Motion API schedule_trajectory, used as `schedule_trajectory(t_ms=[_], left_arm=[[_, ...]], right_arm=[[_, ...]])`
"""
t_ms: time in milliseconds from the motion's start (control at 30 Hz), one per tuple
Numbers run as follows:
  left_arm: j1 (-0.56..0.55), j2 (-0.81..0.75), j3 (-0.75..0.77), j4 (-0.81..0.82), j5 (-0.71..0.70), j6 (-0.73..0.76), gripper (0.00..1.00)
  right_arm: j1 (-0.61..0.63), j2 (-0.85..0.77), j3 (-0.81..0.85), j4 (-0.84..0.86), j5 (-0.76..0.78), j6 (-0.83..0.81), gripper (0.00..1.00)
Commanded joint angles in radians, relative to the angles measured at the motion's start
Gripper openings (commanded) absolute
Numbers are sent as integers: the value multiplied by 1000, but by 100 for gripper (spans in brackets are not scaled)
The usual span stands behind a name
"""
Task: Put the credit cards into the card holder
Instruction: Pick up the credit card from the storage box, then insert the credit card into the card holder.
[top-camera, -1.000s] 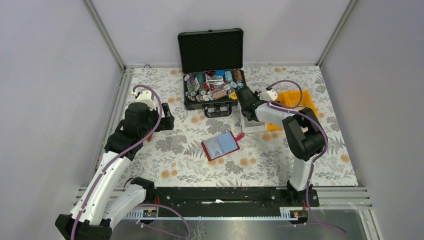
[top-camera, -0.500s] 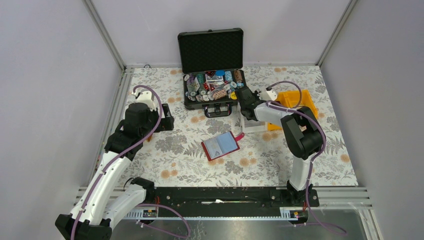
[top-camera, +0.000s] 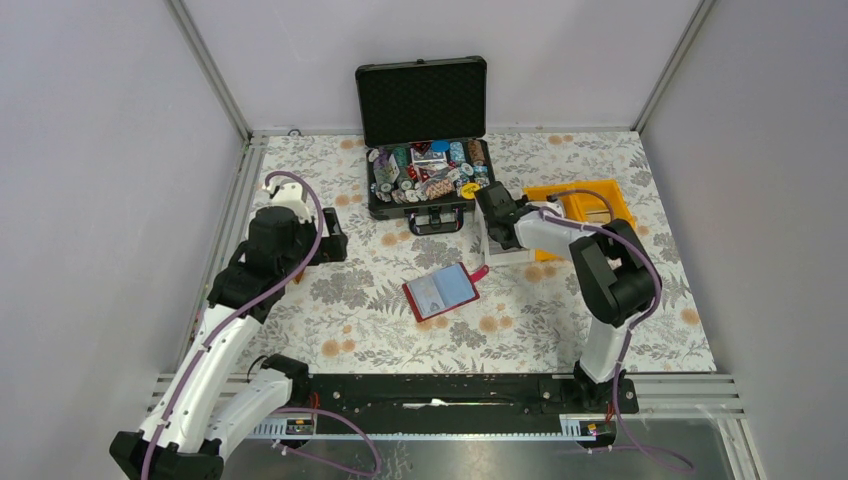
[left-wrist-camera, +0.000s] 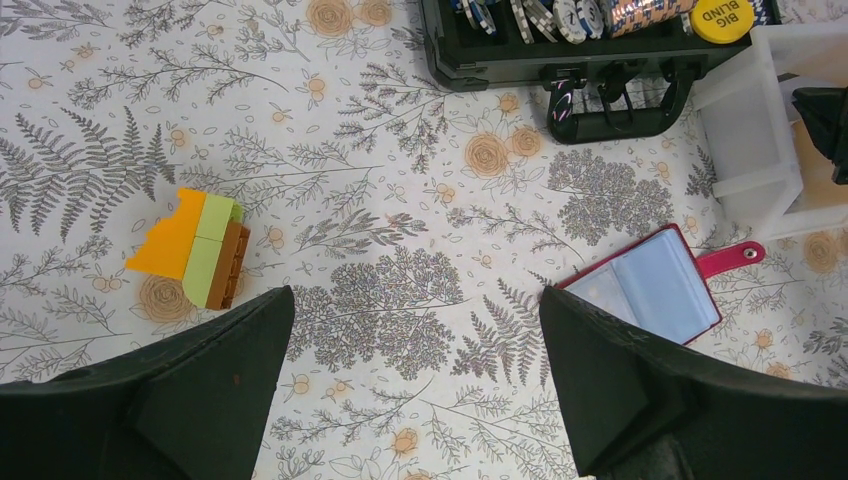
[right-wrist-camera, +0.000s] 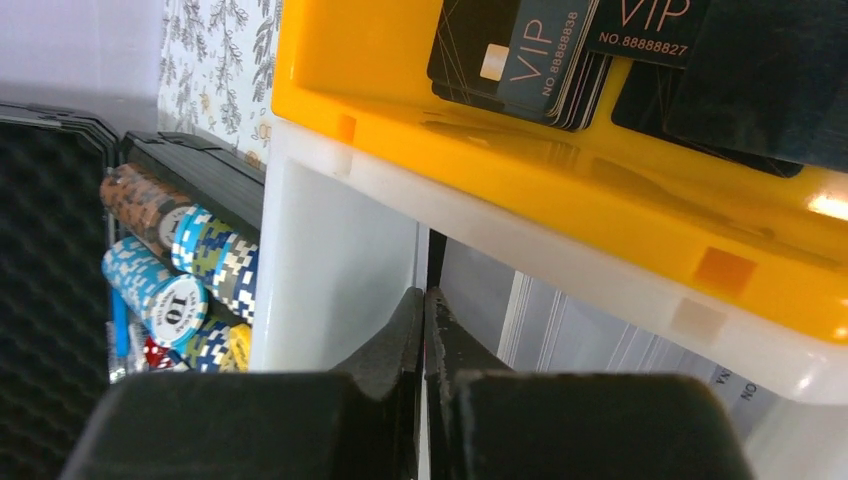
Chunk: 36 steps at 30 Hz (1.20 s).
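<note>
Currently the card holder (top-camera: 440, 292) lies open near the middle of the table (top-camera: 350, 300). It is dark red, with clear sleeves facing up and its snap tab toward the white bin (top-camera: 505, 252). Dark credit cards (right-wrist-camera: 530, 55) marked VIP lie in the yellow bin (right-wrist-camera: 600, 220). The right gripper (right-wrist-camera: 425, 300) is extended low at the white bin, jaws pressed together, with nothing visible between them. The left gripper (left-wrist-camera: 417, 300) hovers spread wide and empty. The frame edge cuts off most cards.

We find the card holder (top-camera: 441, 291) lying open at the middle of the worktop (top-camera: 350, 320). Behind it stands the case (top-camera: 422, 100), with chips (top-camera: 425, 175) inside. Right of the case's handle sits a first bin (left-wrist-camera: 745, 120), and right of that a second bin (right-wrist-camera: 560, 190) with cards (right-wrist-camera: 540, 60) in it. A block (left-wrist-camera: 195, 248) lies far to the left.
</note>
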Motion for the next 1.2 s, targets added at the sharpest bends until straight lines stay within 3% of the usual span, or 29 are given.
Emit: schedule_trajectory(t_ms=[0,367,500,667,933,1167], left_arm=[[-3,-33,-5,42,-13,10,99],[-3,-25,-10,46,0,-5,99],[-3,-26,6,35,53,-82,99],[-6,-44,-71,108,178,-241,99],[-45,48,-298,380,347,-458,97],[-109,187,-397,592,399,-556,93]], right_arm=[[-9,-94,-28,-46,42,81,0],[-9,-335,-147,-46,158,-17,0],[-9,-491,-251,70,172,-232,0],[-10,-691,-349,190,76,-545,0],[-9,-828,-389,219,-422,-920,0],[2,-725,-364,230,-902,-1055,0]])
